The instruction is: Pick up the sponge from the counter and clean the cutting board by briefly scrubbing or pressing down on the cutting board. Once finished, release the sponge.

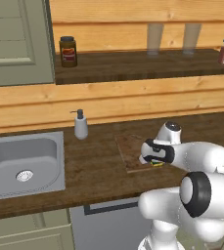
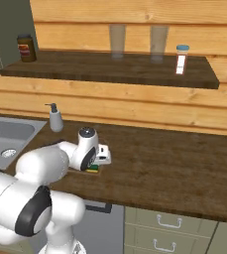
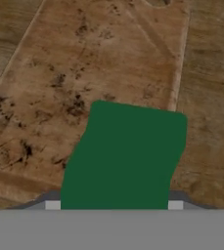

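The green-topped sponge (image 3: 125, 156) with its yellow layer (image 1: 157, 164) sits between my fingertips, and my gripper (image 3: 114, 204) is shut on it. The hand (image 1: 152, 152) points down over the near right corner of the cutting board (image 1: 129, 146), a speckled reddish-brown board (image 3: 84, 58) lying on the dark wood counter (image 1: 94, 168). In the right base view the sponge (image 2: 92, 170) appears pressed flat against the board under my gripper (image 2: 96, 162). In that view my arm hides most of the board.
A steel sink (image 1: 1, 171) is set in the counter at the left, and a soap dispenser (image 1: 80, 125) stands between it and the board. The upper shelf carries a jar (image 1: 68, 51), two glasses and a shaker (image 2: 182, 58). Bare counter (image 2: 174, 168) stretches to the right.
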You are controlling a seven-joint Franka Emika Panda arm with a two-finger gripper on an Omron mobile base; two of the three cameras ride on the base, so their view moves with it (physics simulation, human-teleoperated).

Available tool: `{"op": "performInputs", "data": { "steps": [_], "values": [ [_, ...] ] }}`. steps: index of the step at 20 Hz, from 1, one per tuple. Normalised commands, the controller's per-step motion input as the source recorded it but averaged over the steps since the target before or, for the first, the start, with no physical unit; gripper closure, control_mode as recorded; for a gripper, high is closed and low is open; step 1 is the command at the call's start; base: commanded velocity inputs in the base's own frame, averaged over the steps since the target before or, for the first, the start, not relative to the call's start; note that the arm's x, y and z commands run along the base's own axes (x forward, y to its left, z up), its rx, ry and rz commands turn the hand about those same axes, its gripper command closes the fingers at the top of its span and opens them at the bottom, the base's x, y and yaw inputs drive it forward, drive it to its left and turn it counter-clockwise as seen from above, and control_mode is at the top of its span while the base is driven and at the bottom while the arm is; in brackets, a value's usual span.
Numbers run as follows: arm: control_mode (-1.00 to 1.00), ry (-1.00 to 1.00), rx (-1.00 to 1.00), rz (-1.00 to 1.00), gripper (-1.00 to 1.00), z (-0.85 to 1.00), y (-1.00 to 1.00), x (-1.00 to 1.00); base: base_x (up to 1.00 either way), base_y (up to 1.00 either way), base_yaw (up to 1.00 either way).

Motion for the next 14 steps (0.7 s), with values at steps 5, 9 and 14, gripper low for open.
{"op": "performInputs", "data": {
  "steps": [5,9,14],
  "values": [
    [-1.0,0.01,0.0,0.04,1.0,-0.26,0.07,0.1,0.0,0.0,0.0],
    [-1.0,0.0,0.0,0.0,1.0,-0.14,0.0,0.0,0.0,0.0,0.0],
    [-1.0,0.0,0.0,0.0,1.0,-0.05,0.0,0.0,0.0,0.0,0.0]
  ]
}}
